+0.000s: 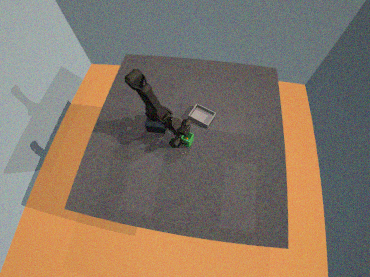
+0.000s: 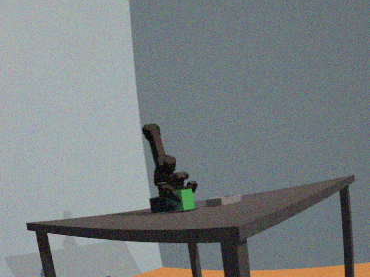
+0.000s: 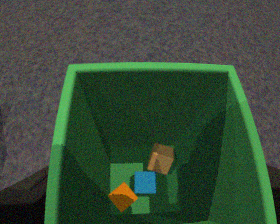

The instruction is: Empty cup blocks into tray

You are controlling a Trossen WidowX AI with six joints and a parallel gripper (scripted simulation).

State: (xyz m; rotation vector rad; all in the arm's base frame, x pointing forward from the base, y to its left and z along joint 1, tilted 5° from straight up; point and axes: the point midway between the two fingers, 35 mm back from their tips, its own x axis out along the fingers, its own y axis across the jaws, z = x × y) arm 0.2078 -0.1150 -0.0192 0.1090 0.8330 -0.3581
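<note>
The green square cup (image 1: 190,140) (image 2: 186,200) (image 3: 150,67) stands upright on the table. In the wrist view its open top faces the camera, and three blocks lie at its bottom: a tan block (image 3: 161,159), a blue block (image 3: 145,182) and an orange block (image 3: 123,197). My gripper (image 1: 183,134) (image 2: 184,189) is shut on the cup, with one finger at each of two opposite sides; the fingers are mostly hidden in the wrist view. The shallow grey tray (image 1: 202,116) (image 2: 230,200) lies flat on the table, apart from the cup.
The dark table (image 1: 240,181) (image 2: 280,198) carries everything. The arm's dark base (image 1: 155,126) (image 2: 160,204) is on the opposite side of the gripper from the tray in the exterior view. In the top view the tray is above and right of the cup.
</note>
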